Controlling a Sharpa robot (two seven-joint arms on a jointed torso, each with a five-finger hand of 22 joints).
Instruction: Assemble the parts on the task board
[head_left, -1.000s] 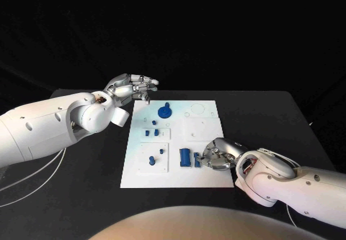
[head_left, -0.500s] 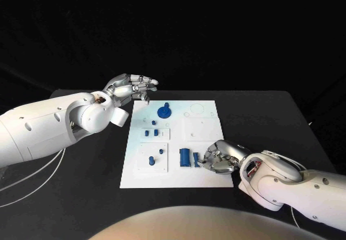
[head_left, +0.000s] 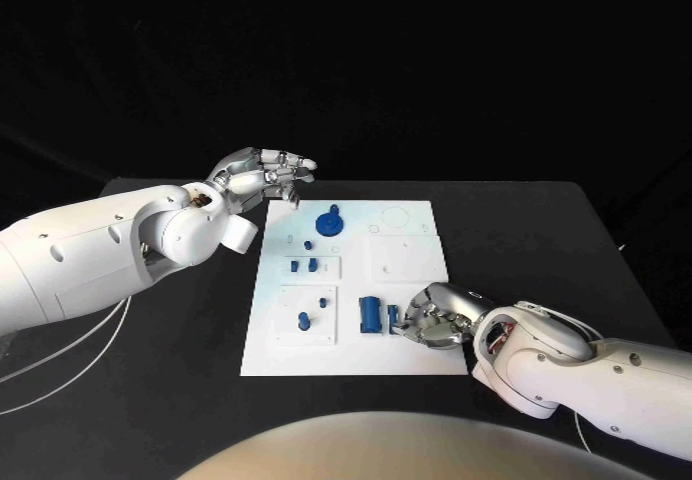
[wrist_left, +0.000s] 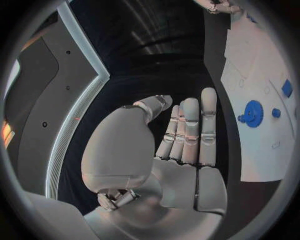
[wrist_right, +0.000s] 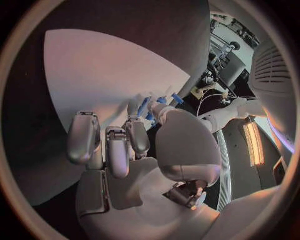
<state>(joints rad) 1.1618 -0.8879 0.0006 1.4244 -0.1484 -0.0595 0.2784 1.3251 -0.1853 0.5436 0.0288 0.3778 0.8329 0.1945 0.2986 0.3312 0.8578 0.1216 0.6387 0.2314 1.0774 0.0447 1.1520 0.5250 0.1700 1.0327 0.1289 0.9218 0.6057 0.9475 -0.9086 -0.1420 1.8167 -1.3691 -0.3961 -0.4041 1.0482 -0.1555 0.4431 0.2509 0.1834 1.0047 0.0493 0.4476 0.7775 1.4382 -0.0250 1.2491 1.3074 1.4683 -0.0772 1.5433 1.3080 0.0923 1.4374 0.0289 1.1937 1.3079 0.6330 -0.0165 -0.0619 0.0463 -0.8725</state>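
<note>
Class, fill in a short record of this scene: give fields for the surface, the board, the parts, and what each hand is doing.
surface: black table
board: white task board, mid-table
parts: blue gear at the far end; small blue pieces on the left side; blue block near the right hand
left hand: raised by the board's far left corner, fingers curled, holding nothing
right hand: on the board's near right part, fingers at a blue piece beside the block; grip unclear

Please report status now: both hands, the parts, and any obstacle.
Left hand open, off white task board's far corner. Right hand fingers at small blue upright part; grip unclear. Nothing blocking.
</note>
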